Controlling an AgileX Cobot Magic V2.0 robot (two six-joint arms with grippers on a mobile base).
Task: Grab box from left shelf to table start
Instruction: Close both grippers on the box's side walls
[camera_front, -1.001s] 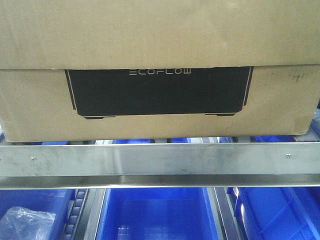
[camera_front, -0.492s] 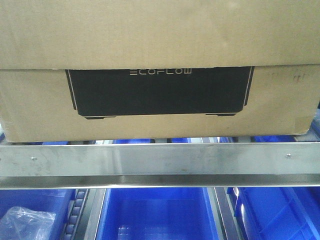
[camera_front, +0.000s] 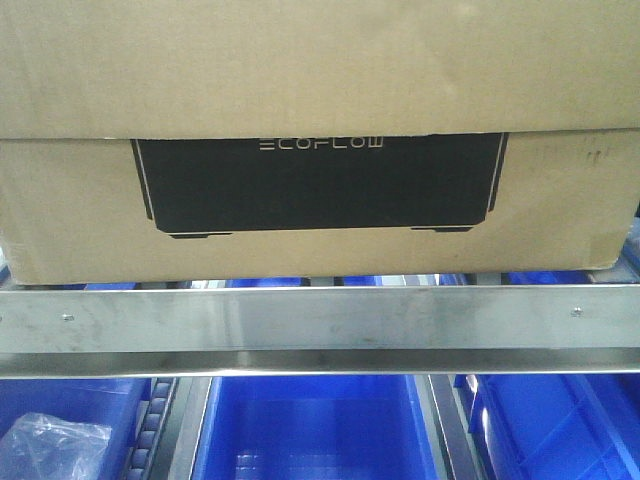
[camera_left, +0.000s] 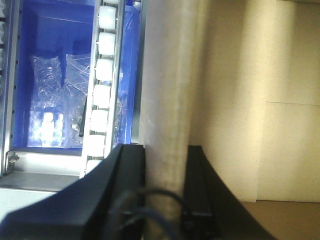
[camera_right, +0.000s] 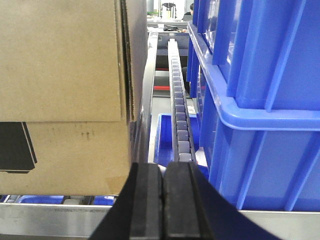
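The box (camera_front: 320, 190) sits on the shelf (camera_front: 320, 320), bins (camera_front: 310, 430) beneath it

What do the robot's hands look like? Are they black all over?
Yes, both are black. The left gripper has two chunky, angular black fingers, with thin dark cables looping near their base. The right gripper has two flat, matte black fingers with rounded tips. No markings or labels show on either one.

Well-lit sharp front view, sheen on shelf rail (camera_front: 320, 318), left wrist blurred (rollers (camera_left: 102, 70) blown out)
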